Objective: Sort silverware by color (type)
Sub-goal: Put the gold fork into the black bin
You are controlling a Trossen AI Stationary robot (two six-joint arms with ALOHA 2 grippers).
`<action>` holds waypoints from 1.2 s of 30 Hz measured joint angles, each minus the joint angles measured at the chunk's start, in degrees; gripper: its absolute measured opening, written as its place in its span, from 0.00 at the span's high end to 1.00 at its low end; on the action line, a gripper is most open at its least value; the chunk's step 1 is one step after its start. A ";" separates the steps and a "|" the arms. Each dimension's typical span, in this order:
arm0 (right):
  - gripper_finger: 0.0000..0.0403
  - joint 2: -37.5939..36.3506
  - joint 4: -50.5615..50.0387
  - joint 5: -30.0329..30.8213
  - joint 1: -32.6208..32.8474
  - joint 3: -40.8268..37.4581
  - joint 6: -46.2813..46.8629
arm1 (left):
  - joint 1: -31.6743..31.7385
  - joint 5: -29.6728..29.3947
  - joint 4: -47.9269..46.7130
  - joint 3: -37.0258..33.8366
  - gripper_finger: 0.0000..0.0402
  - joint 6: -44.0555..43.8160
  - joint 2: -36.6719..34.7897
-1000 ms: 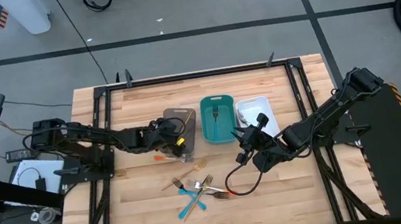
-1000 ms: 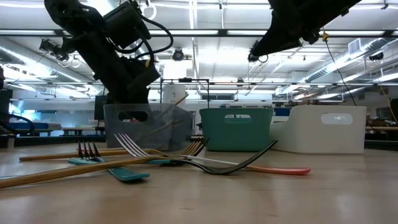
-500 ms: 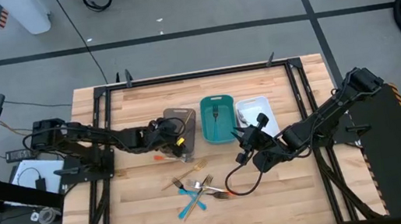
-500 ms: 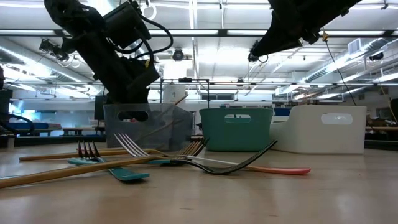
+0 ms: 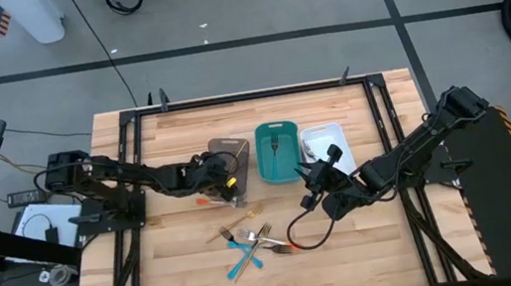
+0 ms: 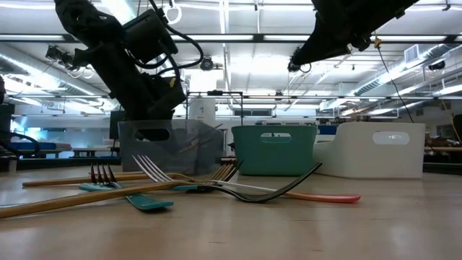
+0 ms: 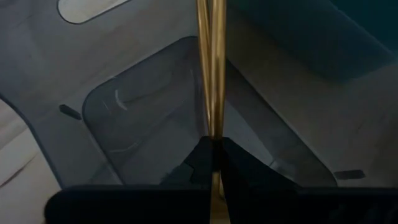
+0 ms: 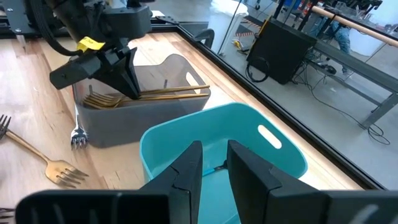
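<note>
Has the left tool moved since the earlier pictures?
Yes, slightly: in the low view the left tool has shifted down over the grey tray.

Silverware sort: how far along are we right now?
Partly done. Gold pieces already lie in the grey tray, and one dark piece in the teal tray. The left tool grips a gold utensil over the grey tray. A mixed pile remains on the table.
</note>
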 joint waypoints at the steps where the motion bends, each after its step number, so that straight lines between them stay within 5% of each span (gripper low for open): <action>1: 0.79 0.00 -0.02 0.00 0.00 0.00 0.00 | 0.00 0.00 0.00 0.00 0.94 0.00 0.00; 10: 0.79 0.00 -0.02 0.00 0.00 0.00 0.00 | 0.00 0.30 -0.02 0.00 0.91 0.00 0.07; 23: 0.79 0.00 -0.02 -0.02 0.00 0.00 0.00 | 0.00 1.68 -0.52 -0.20 0.64 0.11 -0.13; 36: 0.79 0.00 -0.05 -0.04 0.16 0.00 -0.19 | -0.07 1.38 -3.34 1.01 0.51 7.16 -9.57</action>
